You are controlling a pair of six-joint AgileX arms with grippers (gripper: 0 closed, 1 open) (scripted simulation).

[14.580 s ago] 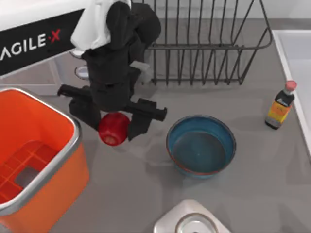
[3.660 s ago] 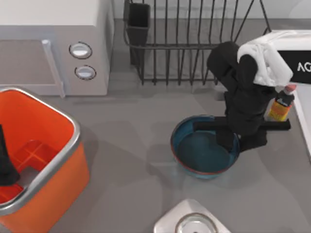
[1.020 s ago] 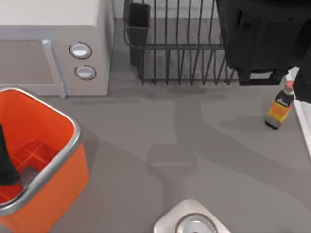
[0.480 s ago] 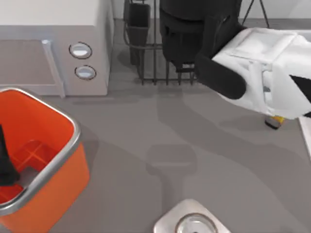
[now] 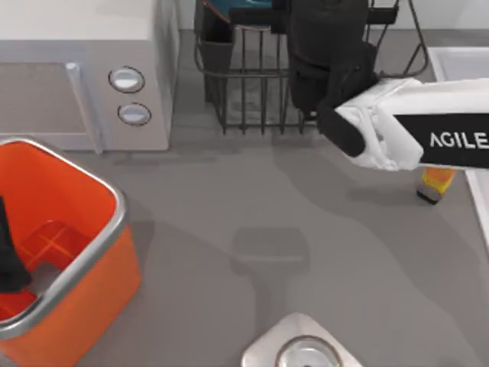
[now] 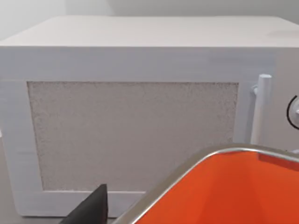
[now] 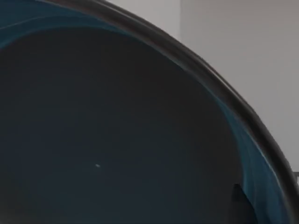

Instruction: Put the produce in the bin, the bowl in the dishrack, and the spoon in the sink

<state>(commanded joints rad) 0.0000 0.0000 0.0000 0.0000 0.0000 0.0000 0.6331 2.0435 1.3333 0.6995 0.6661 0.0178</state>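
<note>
One bowl, cut off by the top view's far edge, hangs above the one dishrack at the bench's back edge; the right gripper's fingers are hidden, so I cannot tell their state. The right wrist view shows the bowl's dark blue inside. One bin stands at the left edge with the left gripper near it, state unclear. One bottle is half hidden
</note>
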